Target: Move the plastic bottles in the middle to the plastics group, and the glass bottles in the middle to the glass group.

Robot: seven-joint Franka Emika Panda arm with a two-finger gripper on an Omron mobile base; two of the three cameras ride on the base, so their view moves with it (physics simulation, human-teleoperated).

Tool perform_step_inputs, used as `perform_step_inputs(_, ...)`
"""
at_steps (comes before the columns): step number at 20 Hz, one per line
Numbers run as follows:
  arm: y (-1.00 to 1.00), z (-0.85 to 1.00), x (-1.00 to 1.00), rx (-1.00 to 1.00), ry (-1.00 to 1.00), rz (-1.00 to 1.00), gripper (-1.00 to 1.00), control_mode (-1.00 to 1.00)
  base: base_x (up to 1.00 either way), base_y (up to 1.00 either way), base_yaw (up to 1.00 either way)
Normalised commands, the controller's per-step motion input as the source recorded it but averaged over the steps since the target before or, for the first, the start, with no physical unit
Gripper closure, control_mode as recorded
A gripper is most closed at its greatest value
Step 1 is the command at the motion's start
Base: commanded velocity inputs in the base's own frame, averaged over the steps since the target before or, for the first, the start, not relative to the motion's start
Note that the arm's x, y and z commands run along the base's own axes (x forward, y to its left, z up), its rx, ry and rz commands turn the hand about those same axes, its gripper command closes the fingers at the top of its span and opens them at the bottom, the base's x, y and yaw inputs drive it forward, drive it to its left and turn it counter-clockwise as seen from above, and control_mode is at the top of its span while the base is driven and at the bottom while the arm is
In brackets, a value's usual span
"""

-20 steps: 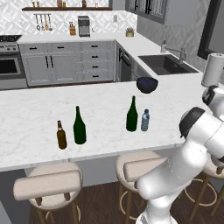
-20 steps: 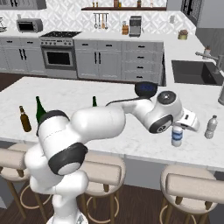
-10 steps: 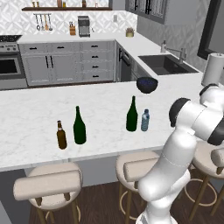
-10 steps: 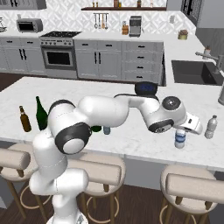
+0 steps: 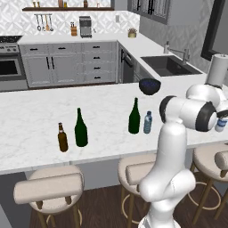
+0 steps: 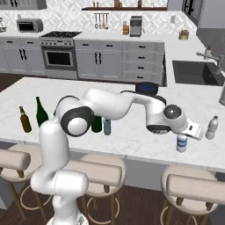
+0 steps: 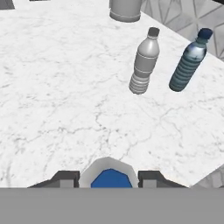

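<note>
Clear water bottle (image 6: 181,143) with a blue label stands upright, its long axis vertical, clamped between the two fingertips (image 7: 65,178) of the hand (image 7: 110,178), whose jaws are part-closed around its body near the front edge of the desk (image 6: 132,140) at the right end. One pale and one dark teal-blue plastic bottle (image 7: 144,61) stand upright just beyond it with bare marble between. Back in the middle, the green wine bottle (image 5: 134,116) and bluish-teal bottle (image 5: 147,122) stand upright just beside each other.
</note>
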Motion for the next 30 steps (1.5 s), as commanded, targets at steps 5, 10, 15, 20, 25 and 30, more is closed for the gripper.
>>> perform_step_inputs(5, -0.22, -0.14, 0.22, 0.0, 0.0, 0.0, 1.0, -1.0, 0.0, 0.0, 0.0)
perform_step_inputs(10, -0.11, -0.1, 0.28, 0.0, 0.0, 0.0, 1.0, -1.0, 0.0, 0.0, 0.0)
perform_step_inputs(15, -0.07, -0.09, 0.33, 0.0, -0.02, 0.0, 1.0, -1.0, 0.0, 0.0, 0.0)
perform_step_inputs(20, -0.06, -0.12, 0.34, 0.0, -0.01, 0.0, 1.0, -1.0, 0.0, 0.0, 0.0)
perform_step_inputs(25, -0.07, -0.26, 0.35, -0.03, 0.0, 0.0, 1.0, -1.0, 0.0, 0.0, 0.0)
perform_step_inputs(30, -0.04, -0.3, 0.39, -0.02, 0.0, 0.0, 1.0, -1.0, 0.0, 0.0, 0.0)
